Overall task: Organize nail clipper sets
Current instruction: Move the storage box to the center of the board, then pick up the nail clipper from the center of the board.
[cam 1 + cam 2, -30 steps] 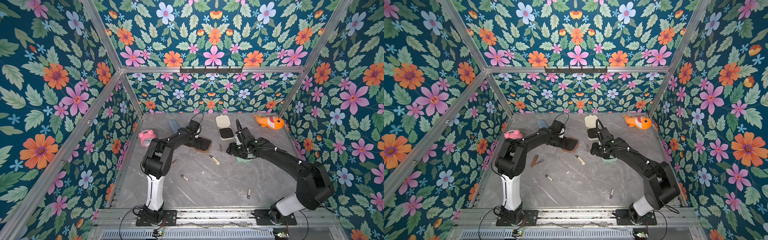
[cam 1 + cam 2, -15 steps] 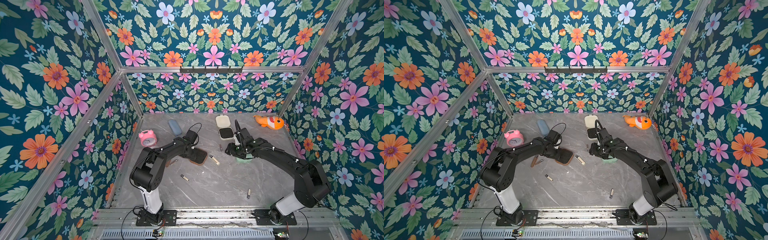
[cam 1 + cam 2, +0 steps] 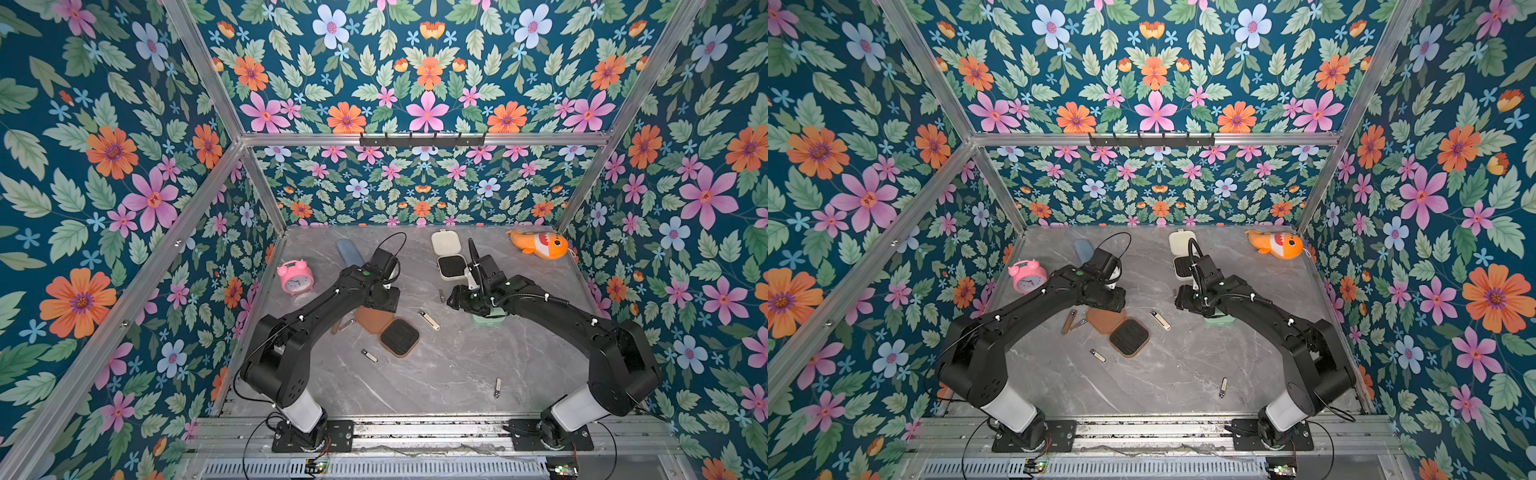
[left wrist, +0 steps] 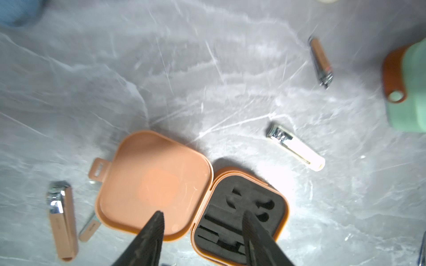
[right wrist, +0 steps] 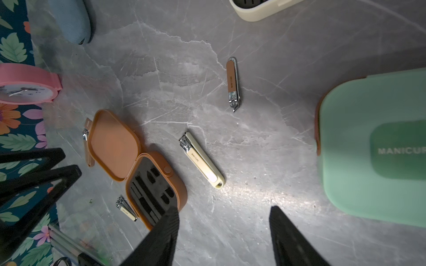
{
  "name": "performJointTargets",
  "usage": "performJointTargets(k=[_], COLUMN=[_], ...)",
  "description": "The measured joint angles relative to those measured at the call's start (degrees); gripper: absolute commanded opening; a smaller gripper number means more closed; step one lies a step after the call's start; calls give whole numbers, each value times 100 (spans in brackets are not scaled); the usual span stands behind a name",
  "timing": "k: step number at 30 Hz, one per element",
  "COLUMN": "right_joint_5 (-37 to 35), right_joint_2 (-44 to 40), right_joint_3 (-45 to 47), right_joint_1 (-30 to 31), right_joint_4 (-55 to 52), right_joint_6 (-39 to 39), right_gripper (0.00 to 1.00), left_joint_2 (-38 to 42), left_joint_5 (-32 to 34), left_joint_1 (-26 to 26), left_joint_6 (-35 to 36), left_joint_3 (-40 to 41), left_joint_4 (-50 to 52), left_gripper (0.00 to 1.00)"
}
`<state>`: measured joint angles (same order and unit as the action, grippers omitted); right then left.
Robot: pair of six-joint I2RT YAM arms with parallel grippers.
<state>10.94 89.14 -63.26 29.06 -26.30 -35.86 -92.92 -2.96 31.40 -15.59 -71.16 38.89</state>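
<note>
Bench (image 3: 436,374) of grey marble pattern, seen from above, with two black robot arms reaching in from its near edge. We see the brown case (image 3: 386,328) lying open and flat near the middle. Its smooth lid is toward the left arm and its black cut-out insert toward the right. The left gripper (image 4: 203,214) hangs over this case, jaws apart and holding nothing. The right gripper (image 5: 224,208) hovers near the closed mint green case (image 5: 373,147), jaws also spread and empty. The cream case (image 3: 449,255) sits open at the back.

We judge that the next move turns on the long brown clipper (image 4: 62,221). It lies just beside the lid's outer edge, on the side away from the right arm, so the left arm is much the nearer. Its long axis runs roughly front to back, metal end toward the back. The large cream clipper (image 5: 201,160) lies slanted on bare bench between the brown and mint cases.

"MANICURE" reads along the large cream clipper. The mint lid shows "MANICUR", cut off by the frame edge. A small brown clipper (image 5: 232,84) and a small cream clipper (image 5: 126,208) carry print too small for us to read.
</note>
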Motion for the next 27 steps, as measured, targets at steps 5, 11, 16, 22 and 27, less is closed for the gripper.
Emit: performJointTargets(k=[5, 11, 16, 22, 27], right_joint_5=[166, 350, 428, 444, 452], right_joint_2=[-35, 17, 59, -4, -4], right_joint_3=[17, 17, 52, 160, 144], right_joint_1=[203, 568, 614, 625, 625], right_joint_4=[125, 258, 358, 420, 472], right_joint_6=[7, 20, 17, 17, 17], right_gripper=[64, 64, 64, 64, 64], left_joint_2=[114, -127, -774, -1102, -920], left_joint_5=[146, 295, 186, 151, 164], left_joint_1=[-872, -1895, -2057, -2140, -2166], left_joint_6=[-260, -448, -330, 7, 140], left_joint_3=[507, 704, 332, 136, 326], left_joint_4=[-284, -723, -837, -470, -223], left_gripper=[57, 58, 62, 62, 61])
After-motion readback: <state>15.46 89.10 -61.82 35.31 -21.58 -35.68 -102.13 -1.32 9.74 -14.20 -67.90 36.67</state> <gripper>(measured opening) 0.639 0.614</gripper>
